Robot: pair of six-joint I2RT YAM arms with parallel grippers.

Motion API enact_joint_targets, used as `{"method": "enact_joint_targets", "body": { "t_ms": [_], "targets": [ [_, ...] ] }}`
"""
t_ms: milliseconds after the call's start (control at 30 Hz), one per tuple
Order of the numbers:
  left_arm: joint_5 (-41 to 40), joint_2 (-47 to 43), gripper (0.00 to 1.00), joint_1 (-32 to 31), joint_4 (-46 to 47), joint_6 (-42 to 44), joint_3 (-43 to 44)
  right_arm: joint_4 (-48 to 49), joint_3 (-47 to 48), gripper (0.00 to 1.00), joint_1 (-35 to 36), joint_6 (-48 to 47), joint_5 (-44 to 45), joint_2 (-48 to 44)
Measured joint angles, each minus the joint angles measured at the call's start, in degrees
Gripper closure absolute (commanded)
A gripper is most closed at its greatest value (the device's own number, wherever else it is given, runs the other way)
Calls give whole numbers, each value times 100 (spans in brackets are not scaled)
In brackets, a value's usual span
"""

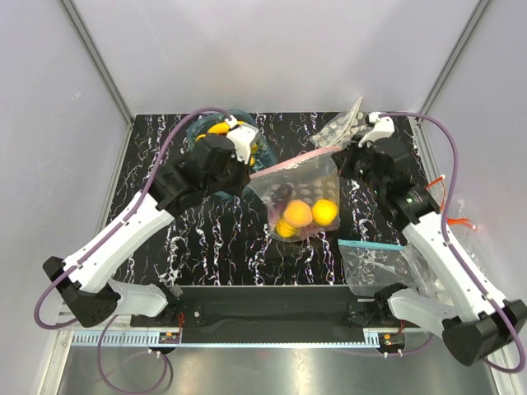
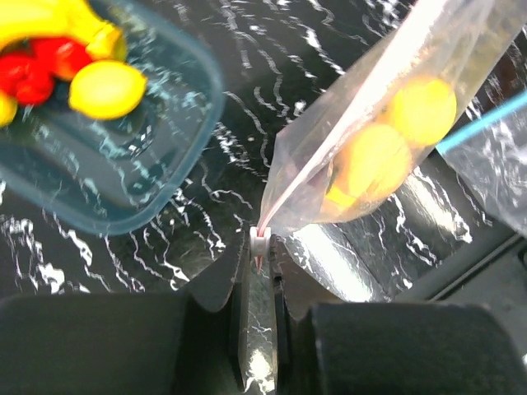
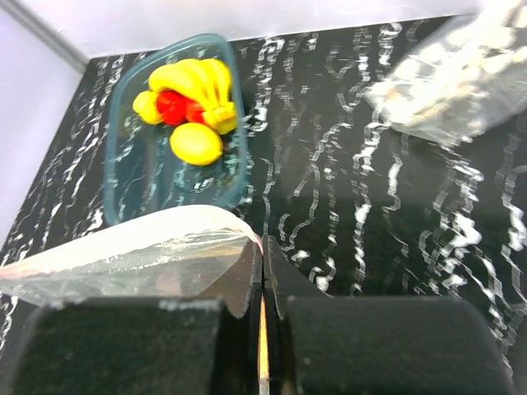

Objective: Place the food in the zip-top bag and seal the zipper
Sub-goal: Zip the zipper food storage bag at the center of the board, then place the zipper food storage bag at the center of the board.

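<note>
The zip-top bag (image 1: 300, 185) hangs lifted between my two grippers, its pink-red zipper (image 1: 292, 167) stretched along the top. Several orange and yellow fruits (image 1: 309, 216) lie in its bottom; they also show in the left wrist view (image 2: 375, 158). My left gripper (image 1: 249, 177) is shut on the white slider (image 2: 260, 241) at the zipper's left end. My right gripper (image 1: 342, 160) is shut on the bag's right corner (image 3: 247, 240). More food, a banana (image 3: 198, 82), a lemon (image 3: 196, 143) and a red bell pepper (image 3: 171, 105), lies in a teal container (image 3: 132, 189).
The teal container (image 1: 198, 132) stands at the back left, partly under my left arm. A second clear bag with a teal-blue strip (image 1: 370, 244) lies front right. Another dotted clear bag (image 1: 344, 125) lies at the back right, behind my right gripper.
</note>
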Motion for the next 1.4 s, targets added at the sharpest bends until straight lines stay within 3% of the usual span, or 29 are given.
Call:
{"method": "enact_joint_targets", "body": {
  "t_ms": [367, 700, 733, 767, 800, 833, 900, 1000, 1133, 1400],
  "targets": [
    [-122, -518, 100, 831, 245, -433, -577, 730, 723, 100, 59, 59, -927, 1543],
    [-437, -389, 100, 1794, 417, -573, -577, 1158, 1786, 99, 92, 411, -1812, 3023],
    [-492, -365, 91, 1858, 428, -603, -577, 1172, 1869, 96, 94, 448, -1871, 3126],
    [-549, -361, 58, 1899, 439, -643, -577, 1198, 1974, 83, 94, 494, -1963, 3252],
    [-636, -361, 46, 1939, 461, -656, -581, 1204, 2068, 39, 98, 544, -2015, 3362],
    [-863, -376, 31, 1993, 409, -675, -584, 1180, 2175, 26, 96, 581, -1939, 3458],
    [-1172, -490, 13, 2131, 378, -678, -660, 1115, 2345, 10, 15, 575, -1799, 3565],
    [-1268, -929, 1, 2240, 476, -715, -970, 1080, 2350, 6, -90, 592, -1486, 3458],
    [-706, -2079, 1, 2236, 817, -841, -1606, 1025, 1755, 4, -114, 546, -1132, 2627],
    [566, -3672, 1, 2236, 776, -885, -1980, 660, 63, 4, -114, 533, -839, -470]
  ]
}}
